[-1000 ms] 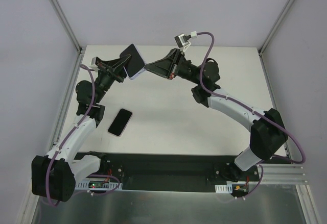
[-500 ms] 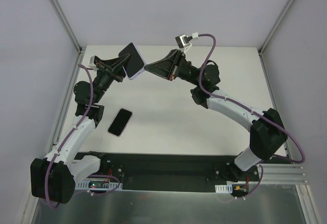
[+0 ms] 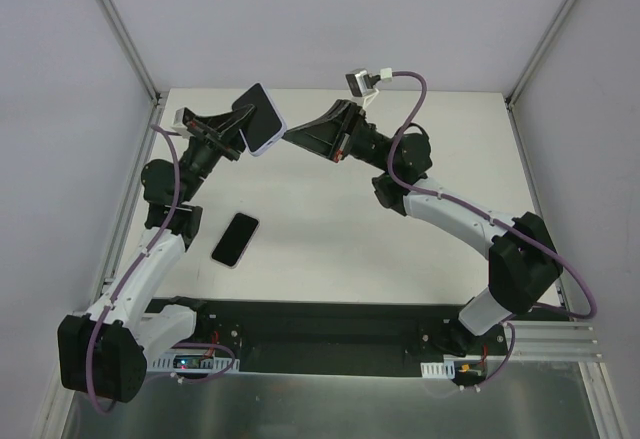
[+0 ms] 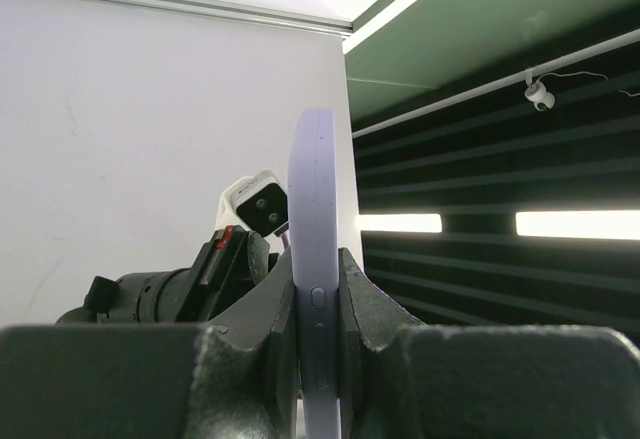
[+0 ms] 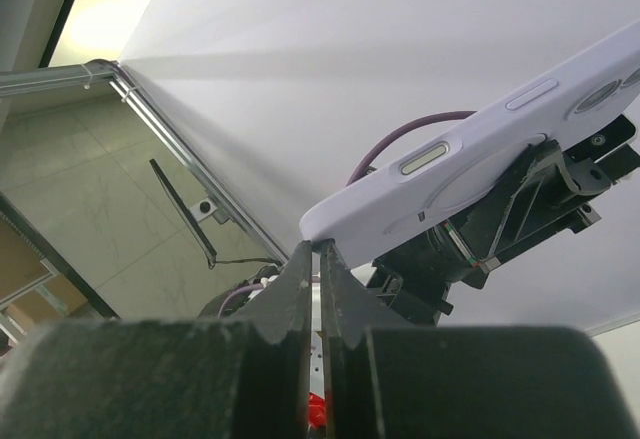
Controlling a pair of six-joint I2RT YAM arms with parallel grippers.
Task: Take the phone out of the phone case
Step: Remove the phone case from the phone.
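white table (image 3: 340,234) inside grey walls (image 3: 330,19) with metal posts at the corners, both arms raised over its far half.

the left gripper (image 3: 236,127) is up in the air, clamped on the lavender phone case (image 3: 262,119). in the left wrist view its two fingers (image 4: 268,319) press on the case's (image 4: 316,189) two broad faces, with the case seen edge-on between them. the long axis runs across the fingers. a slim side button (image 4: 318,297) shows on the narrow edge just where the fingers grip.

from above, the case is tilted, with a dark face turned up toward the camera. its free end points toward the right arm and the near edge. whether a phone sits inside cannot be told from that dark face.

the right gripper (image 3: 291,131) reaches in from the other side and meets the free end. in the right wrist view its fingers (image 5: 300,289) are drawn almost together, only a thin slit between them. their tips touch the rounded corner of the case (image 5: 480,159), whose lavender back and side buttons (image 5: 425,158) face this camera. whether they nip the rim is not clear.

a dark phone (image 3: 235,239) lies flat on the table near the left arm, well below the held case. its long axis leans a little right of straight away from the bases.
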